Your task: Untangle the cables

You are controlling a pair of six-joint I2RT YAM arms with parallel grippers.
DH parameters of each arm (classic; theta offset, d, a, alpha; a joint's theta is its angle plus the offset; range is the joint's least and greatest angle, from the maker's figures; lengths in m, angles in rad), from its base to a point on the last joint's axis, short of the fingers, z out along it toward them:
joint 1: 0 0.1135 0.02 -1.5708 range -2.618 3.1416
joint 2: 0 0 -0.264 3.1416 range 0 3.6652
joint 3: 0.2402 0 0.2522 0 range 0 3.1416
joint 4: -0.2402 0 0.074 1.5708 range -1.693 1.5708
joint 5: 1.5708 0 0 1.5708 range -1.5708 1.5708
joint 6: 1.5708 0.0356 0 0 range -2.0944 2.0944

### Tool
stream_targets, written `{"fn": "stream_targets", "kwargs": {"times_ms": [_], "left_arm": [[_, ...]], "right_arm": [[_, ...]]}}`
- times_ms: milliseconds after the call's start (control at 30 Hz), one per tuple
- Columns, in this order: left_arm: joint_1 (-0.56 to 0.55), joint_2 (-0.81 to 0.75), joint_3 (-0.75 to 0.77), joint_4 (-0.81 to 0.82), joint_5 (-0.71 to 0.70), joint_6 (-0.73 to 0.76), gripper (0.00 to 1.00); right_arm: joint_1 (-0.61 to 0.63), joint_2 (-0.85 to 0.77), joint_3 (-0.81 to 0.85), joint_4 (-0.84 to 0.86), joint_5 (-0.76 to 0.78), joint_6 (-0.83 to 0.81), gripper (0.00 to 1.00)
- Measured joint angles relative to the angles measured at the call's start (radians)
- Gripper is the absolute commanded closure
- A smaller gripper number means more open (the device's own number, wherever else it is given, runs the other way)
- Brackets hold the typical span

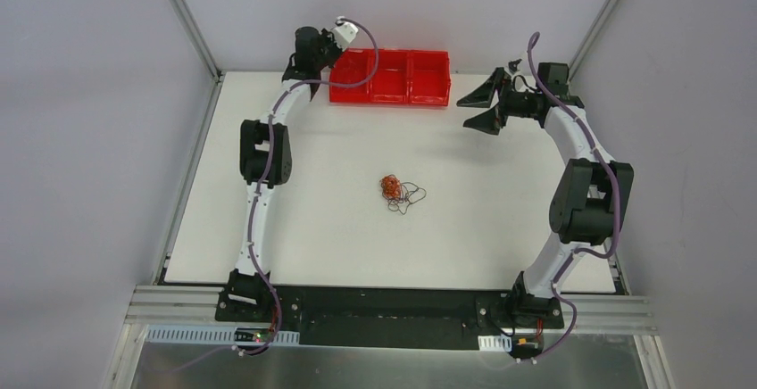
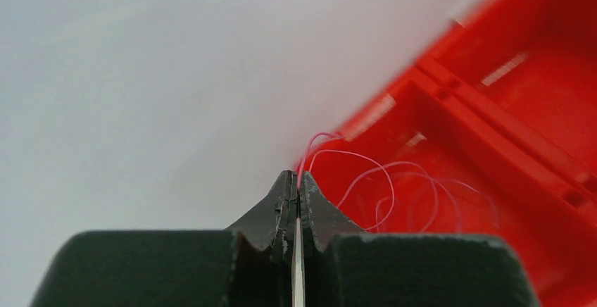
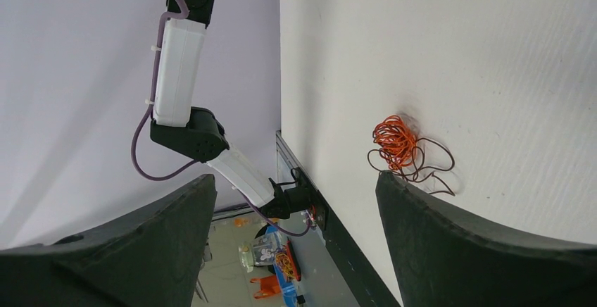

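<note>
A small tangle of orange and dark cables (image 1: 397,191) lies on the white table near the middle; it also shows in the right wrist view (image 3: 398,141), just beyond my right finger. My left gripper (image 2: 296,177) is shut on a thin pink wire (image 2: 380,173), whose loops hang over the left compartment of the red bin (image 2: 493,110). My right gripper (image 1: 478,108) hovers at the back right of the table, open with nothing between its fingers (image 3: 296,180), well away from the tangle.
The red bin (image 1: 390,77) with three compartments stands at the table's far edge, between the two grippers. Grey walls close in the table on the left, right and back. A black rail (image 1: 393,313) runs along the near edge.
</note>
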Motion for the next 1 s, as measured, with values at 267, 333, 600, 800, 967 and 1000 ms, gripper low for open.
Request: {"fn": "stream_targets", "kwargs": {"times_ms": [267, 333, 600, 800, 967, 1000], "left_arm": [[-0.034, -0.008, -0.122, -0.054, 0.064, -0.070, 1.00], [-0.040, -0.008, -0.122, -0.057, 0.064, -0.088, 0.85], [-0.051, -0.067, -0.140, -0.088, 0.060, -0.169, 0.61], [-0.051, -0.274, -0.233, -0.208, 0.059, -0.224, 0.34], [-0.052, -0.530, -0.323, -0.350, 0.066, -0.298, 0.01], [-0.052, -0.586, -0.347, -0.384, 0.078, -0.320, 0.01]], "right_arm": [[-0.001, 0.003, 0.000, -0.004, -0.006, -0.003, 0.13], [-0.003, 0.003, 0.000, -0.005, -0.006, -0.006, 0.13], [-0.006, 0.003, 0.000, -0.043, -0.006, -0.041, 0.13], [-0.003, -0.008, 0.000, -0.153, 0.025, -0.154, 0.14], [0.038, -0.053, 0.000, -0.315, 0.121, -0.320, 0.17], [0.060, -0.063, 0.000, -0.345, 0.148, -0.355, 0.17]]}}
